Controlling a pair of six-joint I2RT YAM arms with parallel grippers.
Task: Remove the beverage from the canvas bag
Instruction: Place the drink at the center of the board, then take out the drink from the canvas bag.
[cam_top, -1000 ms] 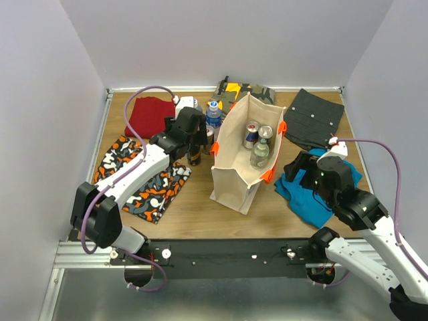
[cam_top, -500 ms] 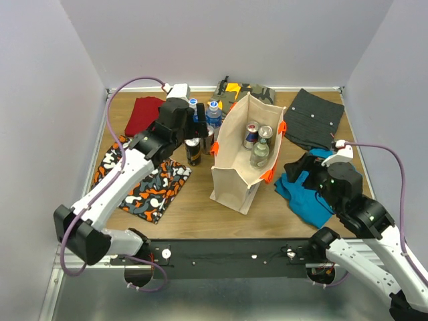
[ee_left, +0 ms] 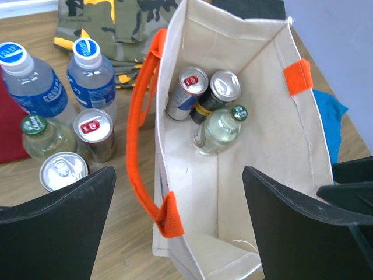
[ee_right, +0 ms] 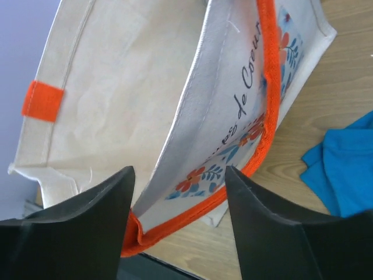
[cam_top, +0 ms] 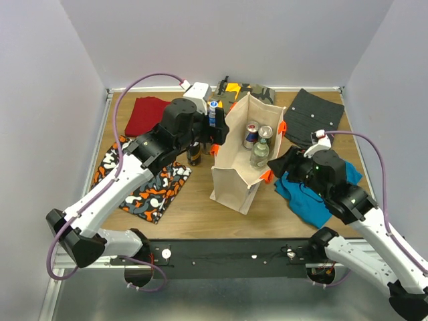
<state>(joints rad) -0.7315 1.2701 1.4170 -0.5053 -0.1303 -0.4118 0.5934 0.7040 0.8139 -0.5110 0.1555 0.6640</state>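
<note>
Wooden tabletop (cam_top: 194, 207) fenced by pale walls carries the canvas bag (cam_top: 234, 167), which stands upright in the middle of the top view with its mouth open. My left claw (ee_left: 178, 175) hangs just left of that mouth, spread as wide as it goes and holding nothing. Its two black fingers (ee_left: 58, 221) fill the lower corners of my left wrist view. Between them, down in the bag toward the upper centre of that frame, three drinks huddle together: a blue-and-silver can (ee_left: 187, 90), a silver-topped can (ee_left: 223, 88) touching it, and a green-capped glass bottle (ee_left: 218, 128) just below. Outside the bag, at the upper left, stand blue-labelled water bottles (ee_left: 93, 79) and loose cans (ee_left: 93, 128). My right claw (ee_right: 178, 172) sits at the bag's wall toward the right of the top view, partly open, with the orange-trimmed rim (ee_right: 267, 87) lying between its fingers. Whether it is pinching the cloth I cannot tell. A blue cloth (ee_right: 344, 169) lies at that frame's right edge.
</note>
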